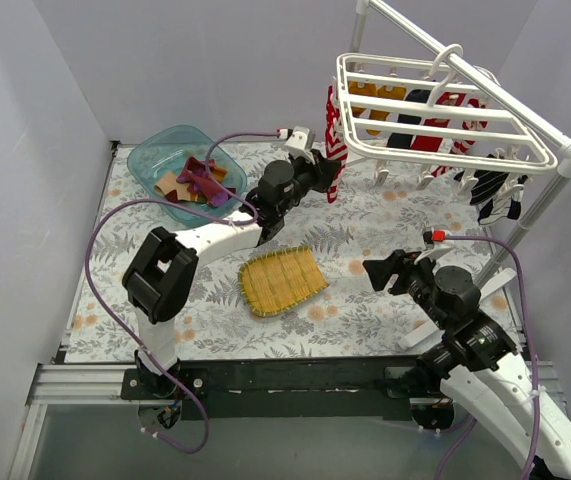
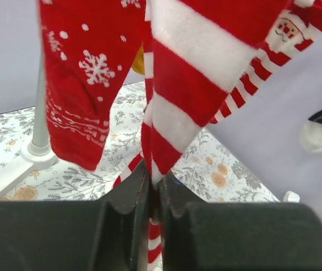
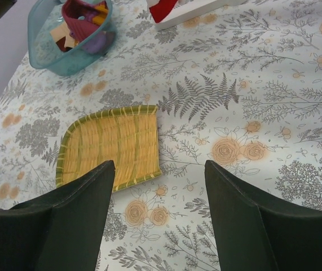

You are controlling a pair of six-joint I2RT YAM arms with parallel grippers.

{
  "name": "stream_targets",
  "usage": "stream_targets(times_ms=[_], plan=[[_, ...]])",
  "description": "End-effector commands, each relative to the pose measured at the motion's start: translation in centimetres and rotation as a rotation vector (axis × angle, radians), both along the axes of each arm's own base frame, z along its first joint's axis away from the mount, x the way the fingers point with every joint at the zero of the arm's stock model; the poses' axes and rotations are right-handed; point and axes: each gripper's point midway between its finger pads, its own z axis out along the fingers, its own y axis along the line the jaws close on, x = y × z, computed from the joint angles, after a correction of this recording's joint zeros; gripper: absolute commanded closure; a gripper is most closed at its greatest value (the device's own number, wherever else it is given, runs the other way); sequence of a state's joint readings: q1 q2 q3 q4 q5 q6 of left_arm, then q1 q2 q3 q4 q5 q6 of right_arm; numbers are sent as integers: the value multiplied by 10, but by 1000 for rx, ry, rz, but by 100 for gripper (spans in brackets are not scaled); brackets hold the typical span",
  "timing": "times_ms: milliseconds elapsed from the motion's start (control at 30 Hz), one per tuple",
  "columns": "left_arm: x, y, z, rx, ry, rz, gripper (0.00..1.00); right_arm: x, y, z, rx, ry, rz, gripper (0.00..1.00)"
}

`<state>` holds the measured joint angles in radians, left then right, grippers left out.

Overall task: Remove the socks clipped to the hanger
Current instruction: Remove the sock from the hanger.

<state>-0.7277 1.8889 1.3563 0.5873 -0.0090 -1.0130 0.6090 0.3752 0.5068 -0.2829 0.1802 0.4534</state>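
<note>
I am clamping my left tool (image 2: 152,180) on the lower end of the limp, light red-and-white striped fabric sock (image 2: 183,96) hanging from the white plastic grid hanger (image 1: 465,154) above the tabletop's far right corner, expecting stretch before it unclips, my right tool (image 3: 159,169) gaping idle.

Scene being viewed from three cameras.
The whole table (image 1: 365,220) is being looked down on from high above its near edge. The striped sock (image 2: 183,96) is being framed very closely, facing roughly level, from the left wrist. The table is being viewed obliquely from the right wrist; the woven mat (image 3: 113,147) is being shared with the top view.
</note>
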Motion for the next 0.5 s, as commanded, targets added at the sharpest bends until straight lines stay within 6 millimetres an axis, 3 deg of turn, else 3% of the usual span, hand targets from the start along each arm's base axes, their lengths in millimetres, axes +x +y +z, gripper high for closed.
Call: stream_targets(times_ms=[0, 33, 67, 467], plan=[[-27, 1, 41, -35, -82, -22, 100, 8, 2, 9, 16, -43, -13, 27], [-34, -1, 35, -21, -79, -35, 100, 9, 2, 7, 13, -43, -14, 27], [-41, 0, 43, -26, -93, -45, 100, 10, 2, 10, 13, -55, -14, 26], [-124, -28, 45, 35, -108, -142, 100, 20, 6, 23, 11, -128, -12, 18]])
